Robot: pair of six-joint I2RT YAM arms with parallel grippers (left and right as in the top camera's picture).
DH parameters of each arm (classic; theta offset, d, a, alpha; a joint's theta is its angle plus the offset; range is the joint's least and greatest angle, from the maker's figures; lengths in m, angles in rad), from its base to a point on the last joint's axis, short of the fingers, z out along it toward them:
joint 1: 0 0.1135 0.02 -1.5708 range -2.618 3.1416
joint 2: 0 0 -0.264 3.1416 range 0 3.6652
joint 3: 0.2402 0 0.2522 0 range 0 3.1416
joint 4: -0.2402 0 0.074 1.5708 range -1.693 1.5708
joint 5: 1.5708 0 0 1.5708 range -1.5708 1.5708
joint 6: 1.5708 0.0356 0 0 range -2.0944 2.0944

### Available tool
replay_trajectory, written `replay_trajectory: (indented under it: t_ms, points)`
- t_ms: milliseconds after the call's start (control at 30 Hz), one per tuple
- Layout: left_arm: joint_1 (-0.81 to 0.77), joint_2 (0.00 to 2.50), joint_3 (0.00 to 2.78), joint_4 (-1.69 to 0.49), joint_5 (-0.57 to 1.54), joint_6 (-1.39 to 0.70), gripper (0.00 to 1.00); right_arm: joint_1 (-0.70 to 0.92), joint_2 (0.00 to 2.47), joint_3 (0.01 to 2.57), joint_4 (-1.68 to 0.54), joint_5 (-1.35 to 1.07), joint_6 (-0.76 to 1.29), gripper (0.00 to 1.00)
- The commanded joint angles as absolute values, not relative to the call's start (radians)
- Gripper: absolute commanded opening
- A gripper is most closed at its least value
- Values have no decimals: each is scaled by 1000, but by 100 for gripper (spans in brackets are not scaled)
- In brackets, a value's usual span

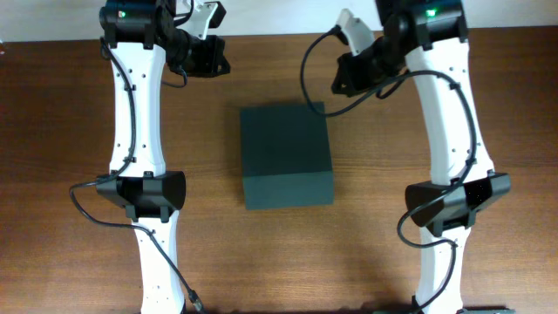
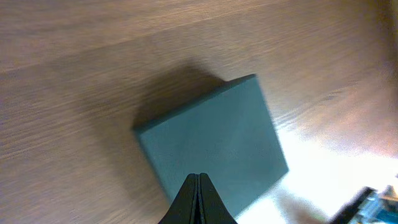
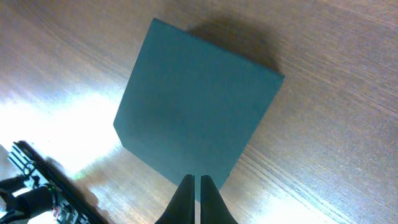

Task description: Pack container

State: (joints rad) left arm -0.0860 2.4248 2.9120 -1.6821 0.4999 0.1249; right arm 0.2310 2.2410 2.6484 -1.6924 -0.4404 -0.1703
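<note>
The container (image 1: 286,155) is sitting shut at the middle of the table (image 1: 70,131), lid down flat, square to the table edges. No seam, tab or hinge side is showing clearly from any view. No item to be packed is showing in any view.

The left gripper (image 2: 199,180) is hanging just off the box's far-left corner with its fingers pressed together, holding nothing. The right gripper (image 3: 195,182) is hovering just off the far-right corner in the same state: fingers together, empty. Neither is touching the box.

Risks, as judged:
- With both pairs of fingers together, neither can take the lid; a descent in this state would be pushing the box rather than opening it.
- The lid is looking smooth and flush; a pry from one side is likely to slide the box across the bare wood unless the other arm is bracing it.
- A black cable (image 1: 307,65) is looping off the right arm near the box's far corner and could be snagging on the lid when it is raised.

Nothing on the table is obstructing access.
</note>
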Motion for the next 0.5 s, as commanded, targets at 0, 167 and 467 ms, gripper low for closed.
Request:
replay_trajectory:
  t_ms: [0, 167, 467]
  points:
    - [-87, 2407, 2927, -1670, 418, 212, 3, 297, 2223, 2664, -1699, -387, -149, 4]
    - [-87, 2408, 2927, -1610, 395, 237, 6, 400, 2223, 2662, -1699, -287, -84, 5]
    - [-87, 2412, 2927, -1562, 335, 238, 22, 524, 2223, 2627, -1699, -231, -50, 8]
